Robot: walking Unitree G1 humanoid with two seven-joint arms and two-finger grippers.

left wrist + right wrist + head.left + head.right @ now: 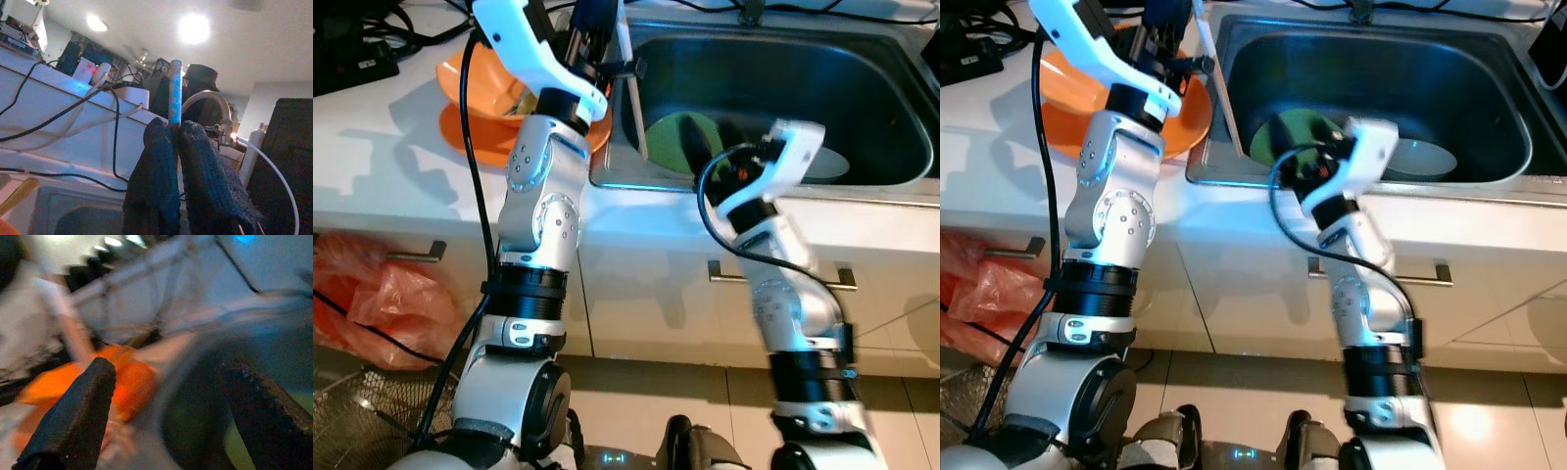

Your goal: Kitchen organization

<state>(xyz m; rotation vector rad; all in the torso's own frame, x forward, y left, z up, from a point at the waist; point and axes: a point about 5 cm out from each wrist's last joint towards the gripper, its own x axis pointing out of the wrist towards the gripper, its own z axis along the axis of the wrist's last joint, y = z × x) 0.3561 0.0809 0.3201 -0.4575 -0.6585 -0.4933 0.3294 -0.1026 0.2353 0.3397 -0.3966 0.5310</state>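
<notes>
Left gripper (174,142) jaws clamped on utensil (174,90); right gripper (171,396) jaws apart over sink (891,117)

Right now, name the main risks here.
1. The left claw pinches a thin utensil only at its end; it could slip and drop into the sink.
2. The right claw is open above the sink near the green plate; a fast descent might knock the dishes.
3. The left arm could bump the orange bowls.
</notes>
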